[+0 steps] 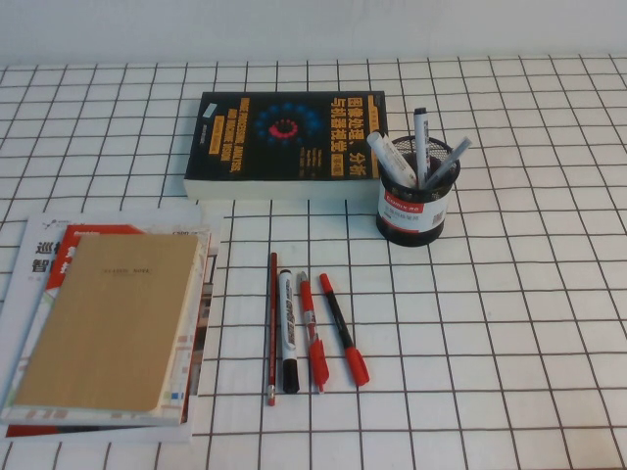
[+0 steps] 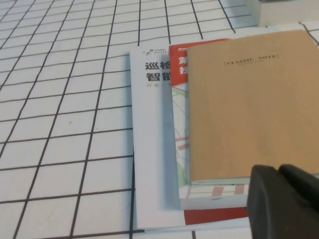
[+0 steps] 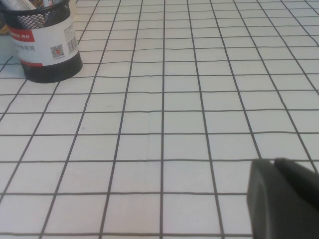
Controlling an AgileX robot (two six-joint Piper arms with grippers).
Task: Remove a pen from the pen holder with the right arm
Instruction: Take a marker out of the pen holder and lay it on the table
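White cloth with a black grid covers the desk (image 1: 509, 323); a pale wall runs behind it. The right gripper (image 3: 275, 164) is closed on nothing, over bare grid, well apart from the holder (image 1: 411, 201). The holder stands right of centre, just beside the book (image 1: 284, 142), with pens (image 1: 421, 147) leaning inside. The left gripper (image 2: 279, 174), jaws together and empty, hangs short of the notebook (image 1: 113, 323) near the left front edge. Loose pens (image 1: 309, 328) lie front centre.

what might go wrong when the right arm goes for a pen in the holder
The pens lean crossed in the mesh pen holder, so a pull may drag a neighbour or tip it. The right tool, shut over the table away from the holder, must open first. The left tool hangs in front of the notebook.
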